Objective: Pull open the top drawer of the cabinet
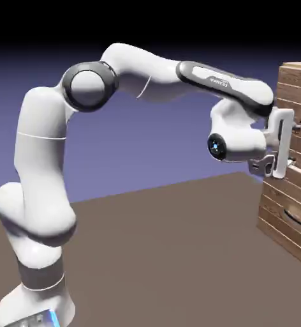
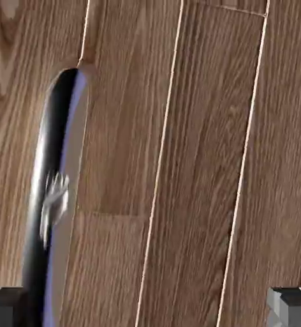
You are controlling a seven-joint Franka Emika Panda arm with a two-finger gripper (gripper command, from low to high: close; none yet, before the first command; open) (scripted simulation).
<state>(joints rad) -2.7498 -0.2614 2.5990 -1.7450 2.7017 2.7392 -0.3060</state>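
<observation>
The white hand is open beside the curved black handle on the brown wooden top drawer, likely for grabbing.

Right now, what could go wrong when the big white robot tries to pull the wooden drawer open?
The open grey-tipped hand might bump the dark, shiny curved handle, because the handle sits close to one finger instead of in the middle. It might also grip crookedly and slip off. And its fingers could scrape the brown wood-plank front, which looks very near.
</observation>
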